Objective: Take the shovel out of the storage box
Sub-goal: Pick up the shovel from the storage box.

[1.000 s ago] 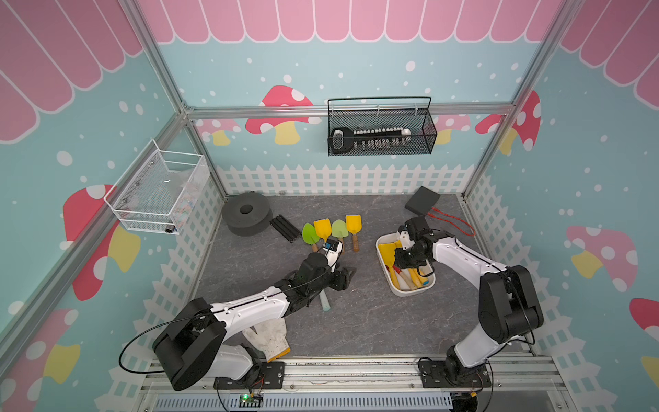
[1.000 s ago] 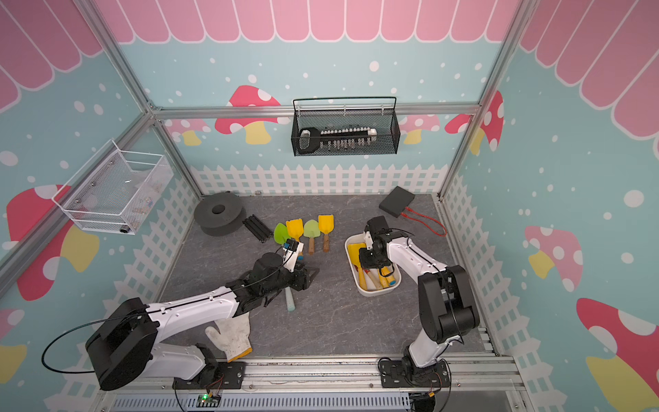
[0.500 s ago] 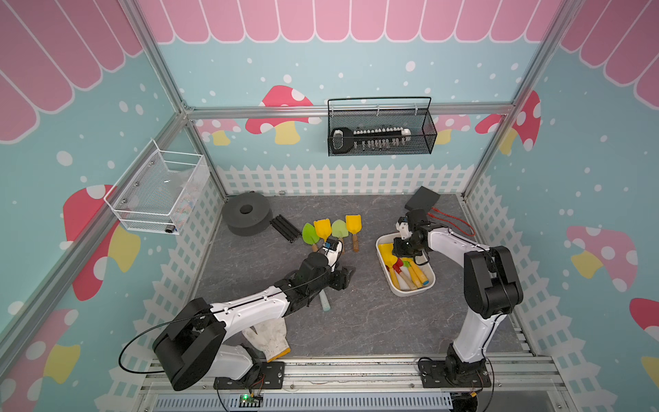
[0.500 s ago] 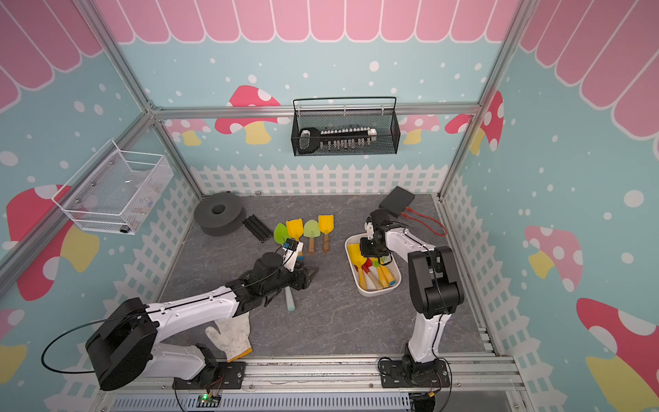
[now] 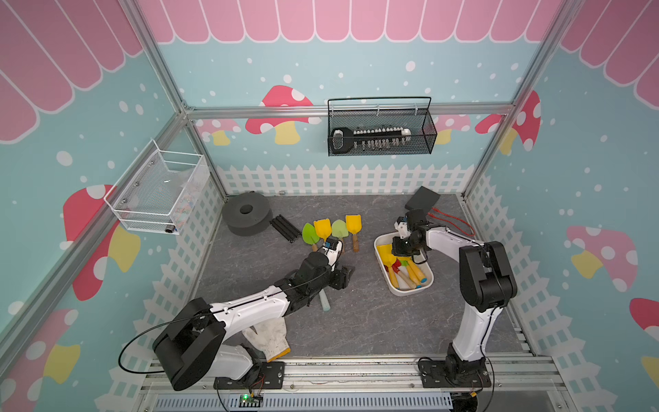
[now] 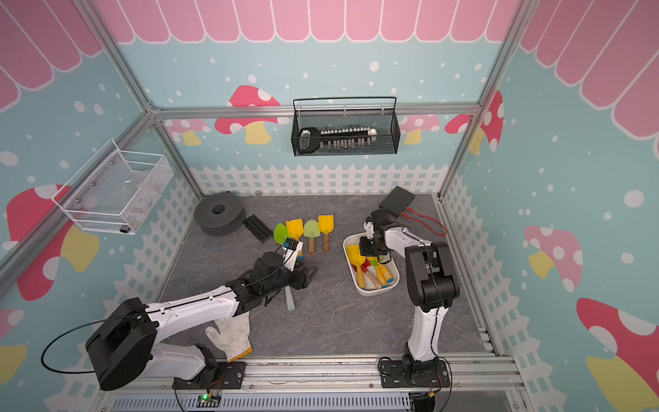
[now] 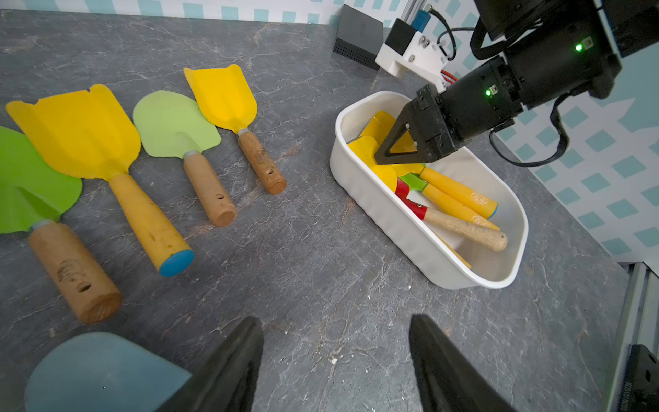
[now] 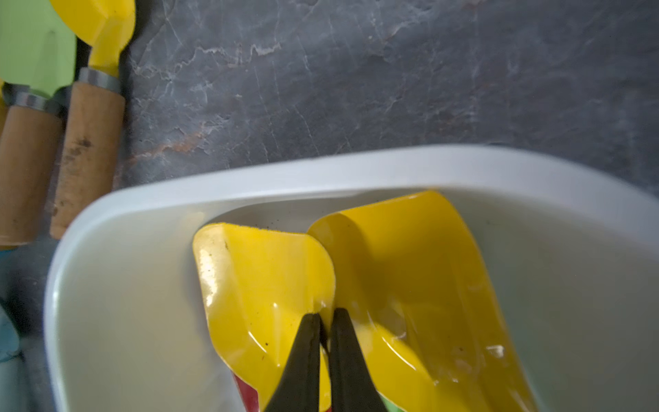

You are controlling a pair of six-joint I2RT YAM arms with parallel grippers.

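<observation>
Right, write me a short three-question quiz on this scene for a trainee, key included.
1. True or false: the left pincer holds a shovel.
2. The right pincer is shut on the blade of a shovel inside the white tub. That blade is: A red, B yellow, C green.
3. Fill in: outside the tub, ___ green-bladed shovels lie on the table.
Key: 1 false, it is open and empty. 2 B. 3 two.
</observation>
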